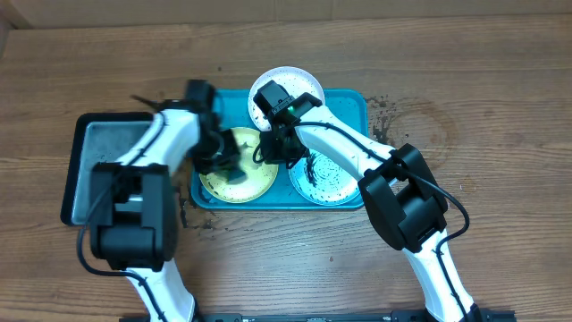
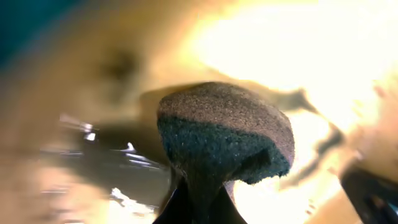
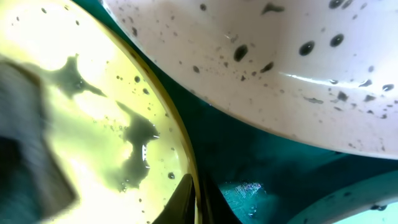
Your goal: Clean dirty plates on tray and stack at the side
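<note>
Sponge [image 2: 224, 134] pinched in the clenched left gripper [image 2: 196, 202] presses the yellow-green plate [image 3: 93, 112] to scrub it; right gripper [image 3: 198, 199] clamps that plate's rim, steadying it on the tray [image 1: 353, 100]; nothing stacked aside yet

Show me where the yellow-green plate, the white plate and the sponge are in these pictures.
yellow-green plate [image 1: 257, 182], overhead view, its bare lower right part.
white plate [image 1: 304, 80], overhead view, its upper right part.
sponge [image 2: 224, 124], left wrist view, middle of its front face.
</note>
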